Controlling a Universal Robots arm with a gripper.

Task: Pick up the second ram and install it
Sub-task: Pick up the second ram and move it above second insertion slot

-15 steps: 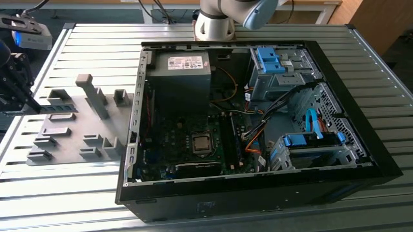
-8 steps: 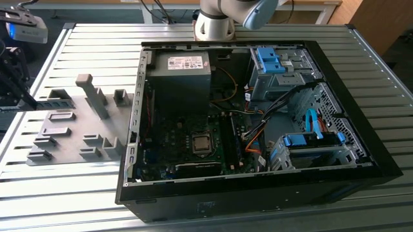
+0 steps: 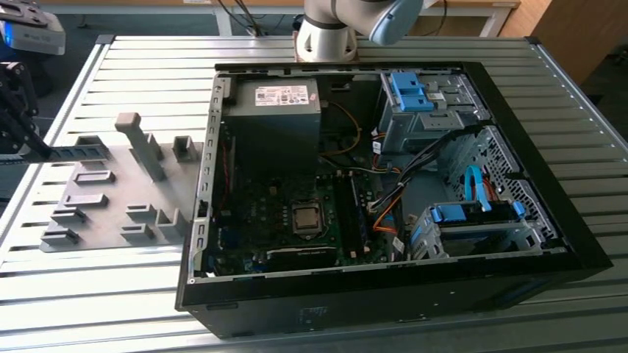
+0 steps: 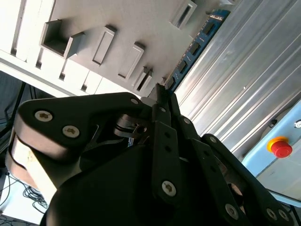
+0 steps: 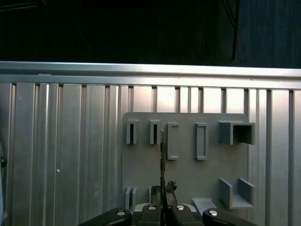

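Note:
My gripper is at the exterior view's far left, over the left edge of the grey holder plate. It is shut on one end of the second ram, a long dark green strip lifted above the plate and pointing toward the computer case. In the second wrist view the ram runs out from the closed fingertips of the gripper as a blue-green board with black chips. In the first wrist view the ram is a thin edge-on line rising from the gripper above the plate's slots.
The open computer case lies on the slatted metal table, to the right of the holder plate. Inside are the power supply, the silver processor and the memory slots. The arm's base stands behind the case. A red stop button sits beyond the table.

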